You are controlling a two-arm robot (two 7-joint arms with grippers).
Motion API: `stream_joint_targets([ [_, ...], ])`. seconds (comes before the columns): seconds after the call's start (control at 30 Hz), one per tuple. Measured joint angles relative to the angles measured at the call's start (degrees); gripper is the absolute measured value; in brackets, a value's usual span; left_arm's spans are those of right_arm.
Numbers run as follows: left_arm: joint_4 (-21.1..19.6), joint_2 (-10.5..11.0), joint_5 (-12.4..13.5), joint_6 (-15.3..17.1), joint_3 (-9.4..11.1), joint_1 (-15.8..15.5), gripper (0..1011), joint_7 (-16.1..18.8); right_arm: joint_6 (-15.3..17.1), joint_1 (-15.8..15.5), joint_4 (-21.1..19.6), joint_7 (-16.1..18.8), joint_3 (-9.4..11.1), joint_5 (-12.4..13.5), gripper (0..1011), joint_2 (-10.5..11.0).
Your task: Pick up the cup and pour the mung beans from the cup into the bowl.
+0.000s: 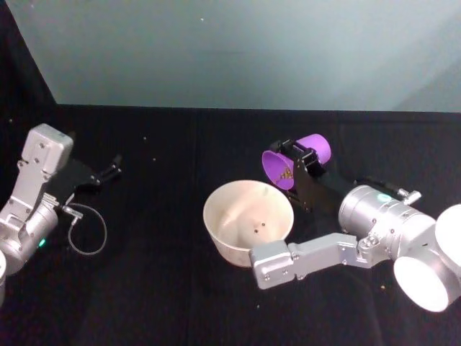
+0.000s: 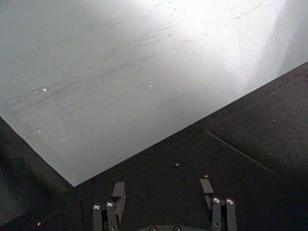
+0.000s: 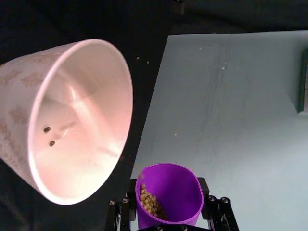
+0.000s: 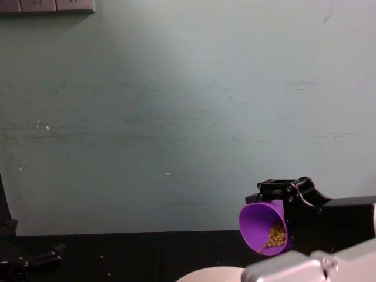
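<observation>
Right gripper is clamped on the one purple cup, tipped sideways just beside the single bowl, by its far-right rim. Mung beans heaped inside the cup's lower wall, two lie in the bowl. Left gripper, fingers apart, hangs far left.

Silver-grey metal links on both arms, rounded at the joints. On the right arm, a fat brushed cylinder with a white round end cap, a small teal light and a boxy bracket dotted with screws. On the left arm, a thin grey cable loop. Matte black at each end: left pincer, right pincer, silver screw heads along the fingers.
</observation>
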Motion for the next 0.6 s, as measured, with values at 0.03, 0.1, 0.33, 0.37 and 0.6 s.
stream_joint_targets([
  [0.03,0.00,0.00,0.00,0.00,0.00,0.00,1011,0.00,-0.04,0.01,0.01,-0.01,-0.11,-0.51,737,0.02],
  [0.1,0.00,0.00,0.00,0.00,0.00,0.00,1011,0.00,-0.12,0.01,0.03,-0.03,-0.29,-1.40,737,0.06],
  [0.33,0.00,0.00,0.00,0.00,0.00,0.00,1011,0.00,-0.42,-0.27,0.20,0.07,-0.46,-4.23,737,-0.20],
  [0.37,0.00,0.00,0.00,0.00,0.00,0.00,1011,0.00,-0.43,-0.31,0.22,0.08,-0.46,-4.49,737,-0.23],
  [0.6,0.00,0.00,0.00,0.00,0.00,0.00,1011,0.00,-0.68,-0.71,0.36,0.35,-0.18,-6.19,737,-0.60],
])
